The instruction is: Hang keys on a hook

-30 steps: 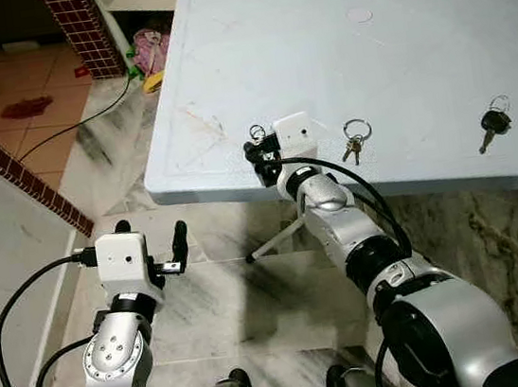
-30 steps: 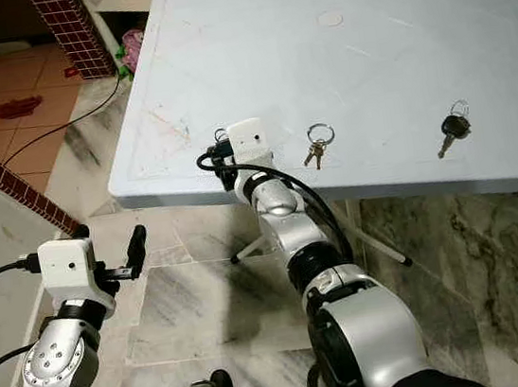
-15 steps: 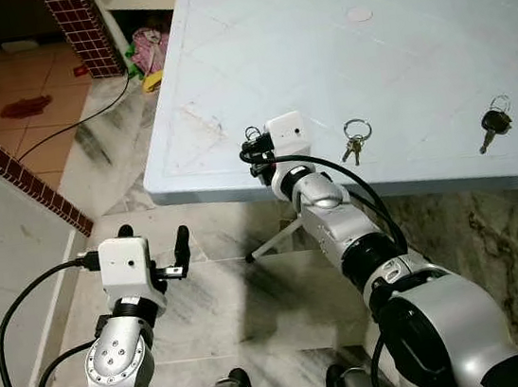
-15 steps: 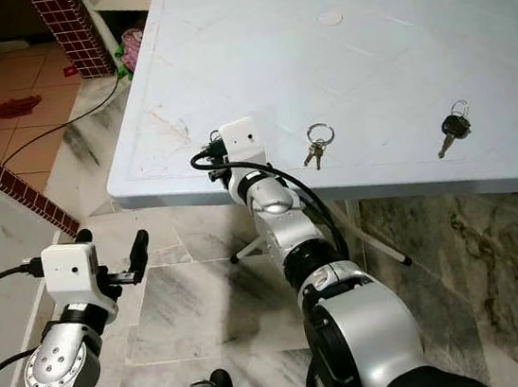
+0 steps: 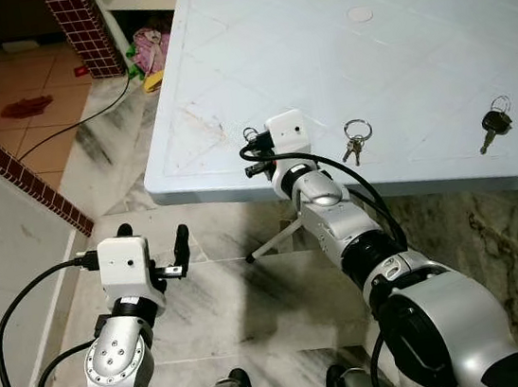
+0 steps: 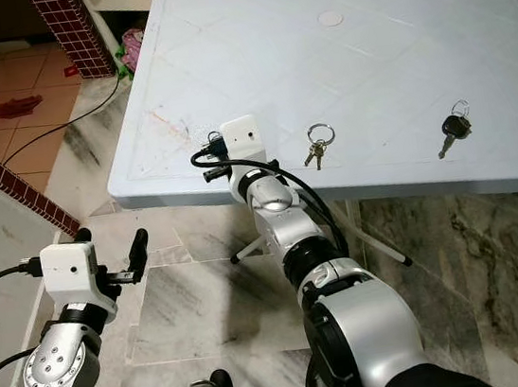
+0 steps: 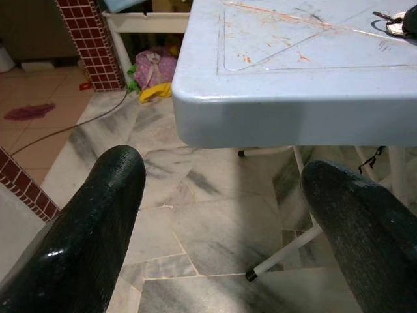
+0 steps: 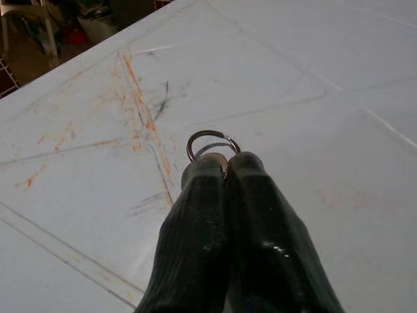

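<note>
Keys (image 8: 213, 145), light, slick metal and apt to swing, pinched between right gripper (image 8: 225, 171) fingers just behind ring; left gripper (image 7: 225, 218) spread, idle.

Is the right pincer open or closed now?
Closed: the right pincer fingers meet on a key ring above the white table.

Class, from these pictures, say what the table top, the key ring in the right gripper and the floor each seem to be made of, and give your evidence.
Table top: probably moulded plastic, pale matt blue-grey, with rounded edge, moulded lines and orange scuffs.
Key ring, pinched by the right gripper: metal, judging by its shiny silver wire loop.
Floor: looks like polished marble or marble-look tile, grey-veined and glossy.
</note>
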Tool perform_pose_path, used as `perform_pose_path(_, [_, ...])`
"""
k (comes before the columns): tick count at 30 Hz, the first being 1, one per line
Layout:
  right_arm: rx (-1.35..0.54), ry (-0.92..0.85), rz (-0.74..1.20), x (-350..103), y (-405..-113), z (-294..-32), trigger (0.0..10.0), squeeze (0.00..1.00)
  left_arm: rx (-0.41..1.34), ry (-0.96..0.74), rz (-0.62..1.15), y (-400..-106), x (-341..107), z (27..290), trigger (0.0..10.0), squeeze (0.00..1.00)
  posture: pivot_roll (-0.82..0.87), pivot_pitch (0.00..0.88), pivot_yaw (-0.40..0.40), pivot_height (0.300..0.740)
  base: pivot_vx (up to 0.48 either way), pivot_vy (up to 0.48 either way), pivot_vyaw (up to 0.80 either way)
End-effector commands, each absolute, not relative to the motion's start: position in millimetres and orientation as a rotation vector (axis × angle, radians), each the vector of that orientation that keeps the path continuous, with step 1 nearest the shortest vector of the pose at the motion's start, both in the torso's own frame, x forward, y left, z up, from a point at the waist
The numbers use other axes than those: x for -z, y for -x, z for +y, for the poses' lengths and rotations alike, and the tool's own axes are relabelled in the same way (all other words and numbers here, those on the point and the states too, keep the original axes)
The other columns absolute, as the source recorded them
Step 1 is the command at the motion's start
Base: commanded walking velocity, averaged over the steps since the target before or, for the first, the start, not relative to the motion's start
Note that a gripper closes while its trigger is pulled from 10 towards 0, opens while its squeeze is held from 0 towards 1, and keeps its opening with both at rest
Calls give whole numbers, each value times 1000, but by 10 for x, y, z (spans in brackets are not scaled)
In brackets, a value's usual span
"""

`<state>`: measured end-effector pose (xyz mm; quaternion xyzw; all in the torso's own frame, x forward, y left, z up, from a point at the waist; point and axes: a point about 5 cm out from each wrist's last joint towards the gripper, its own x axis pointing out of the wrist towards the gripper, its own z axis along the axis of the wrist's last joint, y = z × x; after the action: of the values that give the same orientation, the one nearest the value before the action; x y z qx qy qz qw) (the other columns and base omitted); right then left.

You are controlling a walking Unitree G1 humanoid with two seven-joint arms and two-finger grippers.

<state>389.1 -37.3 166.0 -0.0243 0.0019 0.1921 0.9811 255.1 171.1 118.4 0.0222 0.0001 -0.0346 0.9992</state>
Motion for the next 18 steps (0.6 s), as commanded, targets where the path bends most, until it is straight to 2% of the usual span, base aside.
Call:
perform_pose_path(1, [-368,54,110,-1418,-3833,-413,0,0,56,-51,11,-2529,-1168,1733,10000,0,159,277,31,740,0,0,0])
perform_pose_path(10, [-343,38,113,-1389,-3833,-469,0,0,54,-50,5,-2555,-1177,1734,10000,0,157,270,32,740,0,0,0])
perform_pose_path(16, [-312,52,34,-1494,-3862,-509,0,0,54,-51,-2,-2575,-1192,1734,10000,0,153,261,35,740,0,0,0])
perform_pose_path(18, [-297,78,-55,-1616,-3880,-525,0,0,55,-50,-7,-2605,-1201,1735,10000,0,147,252,39,740,0,0,0])
